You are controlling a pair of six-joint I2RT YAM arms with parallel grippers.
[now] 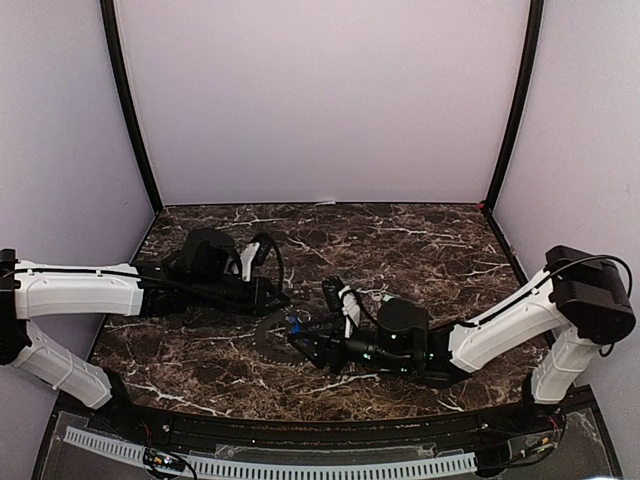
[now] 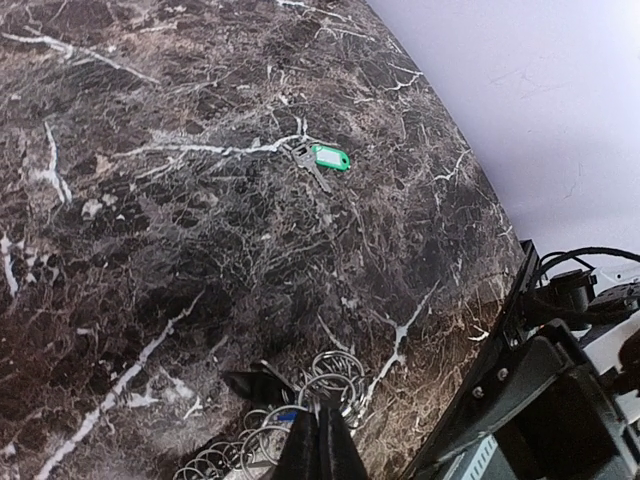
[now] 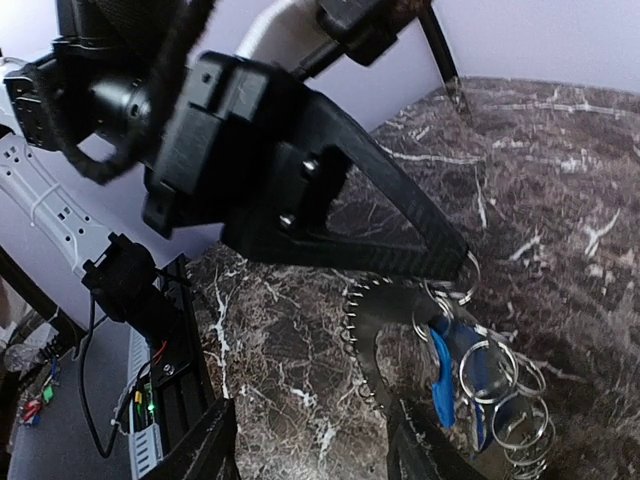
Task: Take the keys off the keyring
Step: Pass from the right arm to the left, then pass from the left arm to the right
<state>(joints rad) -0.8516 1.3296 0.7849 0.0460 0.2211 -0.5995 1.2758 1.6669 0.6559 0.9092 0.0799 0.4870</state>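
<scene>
The dark toothed keyring (image 3: 368, 322) lies flat on the marble, also in the top view (image 1: 264, 341). Blue keys (image 3: 441, 372) hang on small wire rings (image 3: 487, 372) at its right rim; they show as a blue spot in the top view (image 1: 294, 322). My left gripper (image 2: 320, 438) is shut, pinching one of the wire rings (image 2: 338, 372); its tip shows in the right wrist view (image 3: 458, 268). The green key (image 2: 328, 158) lies loose on the table, apart from the bunch. My right gripper (image 3: 312, 448) is open and low, its fingers (image 3: 205, 445) either side of the keyring's near rim.
The two arms meet near the table's middle, left gripper (image 1: 283, 300) to the left of and slightly behind right gripper (image 1: 303, 345). A black rail and white cable strip (image 1: 270, 465) run along the near edge. Purple walls enclose the marble table (image 1: 420, 240).
</scene>
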